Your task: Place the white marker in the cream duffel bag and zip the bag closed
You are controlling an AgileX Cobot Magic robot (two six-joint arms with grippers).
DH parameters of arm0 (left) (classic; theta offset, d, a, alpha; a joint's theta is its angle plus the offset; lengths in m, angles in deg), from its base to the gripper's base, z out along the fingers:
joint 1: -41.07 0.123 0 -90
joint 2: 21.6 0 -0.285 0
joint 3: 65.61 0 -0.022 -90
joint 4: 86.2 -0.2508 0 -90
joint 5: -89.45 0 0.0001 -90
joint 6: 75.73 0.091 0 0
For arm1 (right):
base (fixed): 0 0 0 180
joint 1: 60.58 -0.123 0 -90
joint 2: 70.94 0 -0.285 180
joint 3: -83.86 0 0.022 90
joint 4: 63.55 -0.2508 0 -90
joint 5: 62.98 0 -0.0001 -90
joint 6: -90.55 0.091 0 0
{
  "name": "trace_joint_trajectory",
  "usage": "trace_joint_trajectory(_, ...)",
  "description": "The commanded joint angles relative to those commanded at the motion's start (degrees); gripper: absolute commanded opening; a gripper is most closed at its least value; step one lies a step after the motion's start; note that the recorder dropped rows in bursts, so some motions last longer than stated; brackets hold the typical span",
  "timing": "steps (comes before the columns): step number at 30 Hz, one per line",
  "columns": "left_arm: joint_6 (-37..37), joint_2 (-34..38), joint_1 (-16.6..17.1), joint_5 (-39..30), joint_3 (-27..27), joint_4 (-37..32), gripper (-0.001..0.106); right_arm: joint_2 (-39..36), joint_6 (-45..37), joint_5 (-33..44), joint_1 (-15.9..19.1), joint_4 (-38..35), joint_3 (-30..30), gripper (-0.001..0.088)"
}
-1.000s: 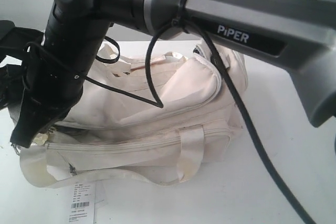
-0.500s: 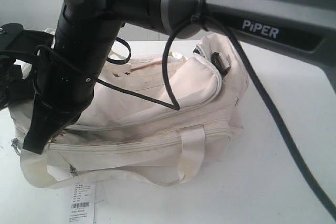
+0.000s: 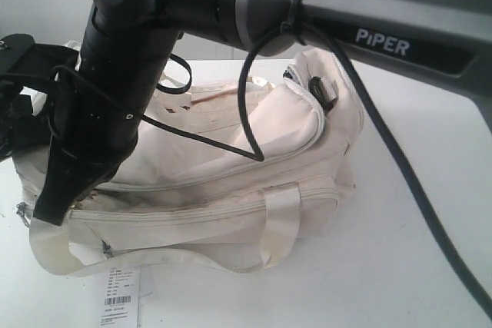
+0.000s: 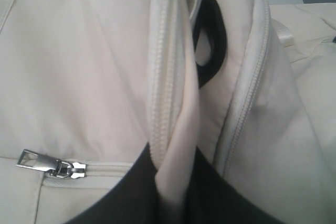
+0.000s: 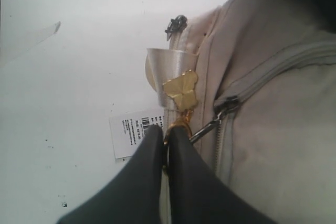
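The right end effector is clenched on a small gold ring pull at the end of the big soft cream duffel bag. It sits just beside a grey metal zip slider. The left end effector looks pinched on a fold of the bag's cream cloth beside the zip line.

The slim white marker is not in sight. I think it is inside the bag.

The job now looks like zipping up. In the left wrist view a gap shows between the zip's two sides, and a black strap ring peeks out of it.

To do this well, pull the gold piece straight along the zip, slowly. The left end effector should hold the cloth tight. Then the bag does not slide on the white worktop and no cloth gets stuck in the teeth.
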Motion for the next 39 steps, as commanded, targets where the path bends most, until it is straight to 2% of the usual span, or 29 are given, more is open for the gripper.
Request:
trace_joint_trajectory(15, 0.12, 0.00, 0.00, -0.12, 0.00, 0.24, 0.000, 1.04, 3.24, 0.00, 0.00, 2.08, 0.23, 0.0000)
trace_joint_trajectory(25, 0.23, 0.00, 0.00, -0.12, 0.00, 0.25, 0.000, 3.61, 3.51, 0.00, 0.10, 6.12, 5.77, 0.0000)
trace_joint_trajectory(39, 0.80, 0.00, 0.00, -0.12, 0.00, 0.53, 0.000, 5.11, 3.63, 0.00, 0.10, 7.46, 6.72, 0.0000)
